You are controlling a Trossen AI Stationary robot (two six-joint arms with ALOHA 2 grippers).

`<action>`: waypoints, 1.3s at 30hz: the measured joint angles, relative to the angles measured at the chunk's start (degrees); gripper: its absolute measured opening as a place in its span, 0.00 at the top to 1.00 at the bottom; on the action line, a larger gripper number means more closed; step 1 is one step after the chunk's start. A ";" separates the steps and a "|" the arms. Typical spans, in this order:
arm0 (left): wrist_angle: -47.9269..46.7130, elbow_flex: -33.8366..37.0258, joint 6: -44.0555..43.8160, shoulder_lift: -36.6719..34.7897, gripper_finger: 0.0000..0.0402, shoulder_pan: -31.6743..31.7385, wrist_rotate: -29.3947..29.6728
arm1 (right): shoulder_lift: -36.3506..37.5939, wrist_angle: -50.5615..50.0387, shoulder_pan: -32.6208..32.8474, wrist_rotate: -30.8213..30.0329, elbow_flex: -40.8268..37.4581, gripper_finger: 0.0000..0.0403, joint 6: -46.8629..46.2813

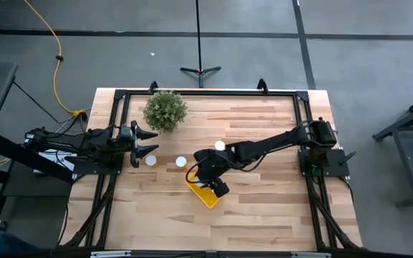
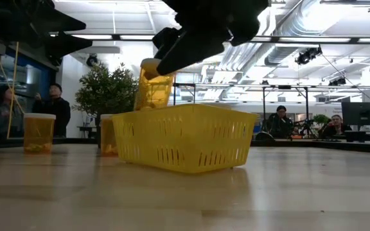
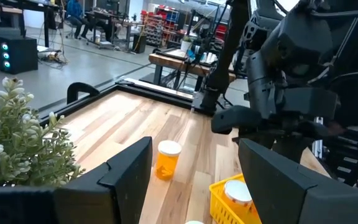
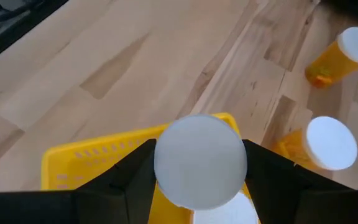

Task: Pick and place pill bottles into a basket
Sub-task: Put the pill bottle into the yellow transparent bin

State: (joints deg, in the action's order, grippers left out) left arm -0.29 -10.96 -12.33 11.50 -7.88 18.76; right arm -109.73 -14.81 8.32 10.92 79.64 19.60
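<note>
Pale wood table [image 1: 264,215], filling the middle of the high view inside a black frame. Dark right arm stretched from the frame's right toward centre; left arm parked at mid-left, beside a green potted plant [image 1: 165,110] in the upper left part of the table.

Yellow plastic basket [image 1: 205,193], just below centre in the high view, partly under the right arm; centre of the low view [image 2: 185,138], sitting flat on the table.

Right pincer [image 4: 201,163], over the basket, closed on a pill bottle [image 4: 200,160] whose white cap fills the lower centre of the right wrist view; same bottle tilted above the basket's left edge in the low view [image 2: 153,86]. Another white cap already inside the basket [image 3: 237,191], lower right of centre in the left wrist view.

Left pincer [image 1: 143,142], mid-left of the high view, fingers spread wide, nothing between them.

Loose bottles: two upright just right of the left pincer [image 1: 151,160] [image 1: 181,162], one more above the right pincer near centre [image 1: 220,145].
</note>
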 joint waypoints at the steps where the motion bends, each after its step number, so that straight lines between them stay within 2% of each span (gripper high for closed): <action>1: -0.02 0.00 -0.01 0.01 0.31 -0.02 0.00 | -0.02 -0.31 -0.04 -0.47 0.00 0.49 0.00; 21: 0.13 0.00 0.01 0.01 0.31 -0.01 0.04 | -3.05 1.77 -0.20 -0.78 -0.02 0.49 1.25; 30: 0.12 0.00 0.01 0.01 0.31 -0.01 0.04 | -3.12 2.51 -0.20 -0.92 -0.02 0.42 -0.01; 39: 0.12 0.00 0.00 0.01 0.31 -0.01 0.00 | -3.12 2.74 -0.20 -1.38 0.06 0.42 0.18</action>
State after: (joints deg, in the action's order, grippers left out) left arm -0.18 -10.96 -12.33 11.51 -7.89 18.76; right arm -112.86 -12.07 8.12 9.54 79.69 19.78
